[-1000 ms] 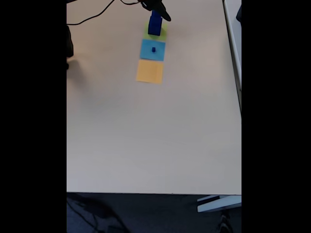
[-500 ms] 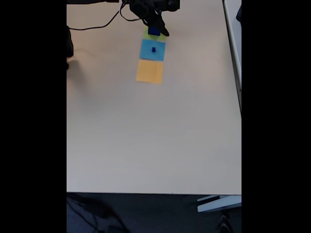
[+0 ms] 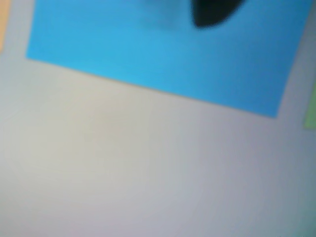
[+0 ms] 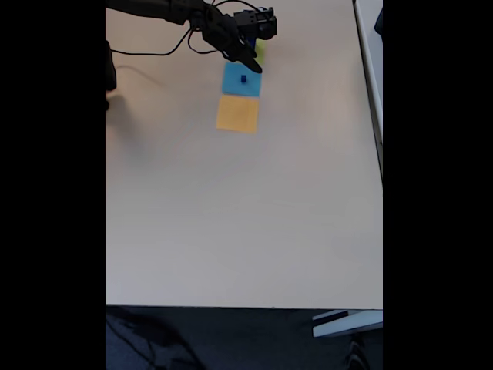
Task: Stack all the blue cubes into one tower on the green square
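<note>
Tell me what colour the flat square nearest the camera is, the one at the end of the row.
Orange, seen best in the fixed view: the orange square.

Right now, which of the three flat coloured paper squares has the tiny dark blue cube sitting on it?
The light-blue square, the middle of the row, carries the tiny dark blue cube. The orange square is bare, and the yellow-green square is mostly hidden behind the gripper.

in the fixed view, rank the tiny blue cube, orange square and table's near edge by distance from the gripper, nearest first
1. Tiny blue cube, on the light-blue square just below the gripper.
2. Orange square, farther down the picture.
3. Table's near edge, at the bottom.
</note>
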### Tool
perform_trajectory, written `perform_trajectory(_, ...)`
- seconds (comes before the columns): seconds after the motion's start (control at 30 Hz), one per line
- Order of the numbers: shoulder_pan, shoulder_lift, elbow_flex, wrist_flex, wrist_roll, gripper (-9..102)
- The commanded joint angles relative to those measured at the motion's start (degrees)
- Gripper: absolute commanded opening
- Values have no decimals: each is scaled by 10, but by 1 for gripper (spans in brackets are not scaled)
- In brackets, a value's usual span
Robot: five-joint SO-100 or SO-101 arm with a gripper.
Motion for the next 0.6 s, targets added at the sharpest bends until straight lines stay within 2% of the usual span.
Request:
perform_trajectory(0.0, -11, 0, 17, -58, 11, 20)
perform_trajectory(0.3, -14, -17, 80, -150, 15, 20)
perform_trajectory(0.57, -12, -33, 113, -184, 24, 19)
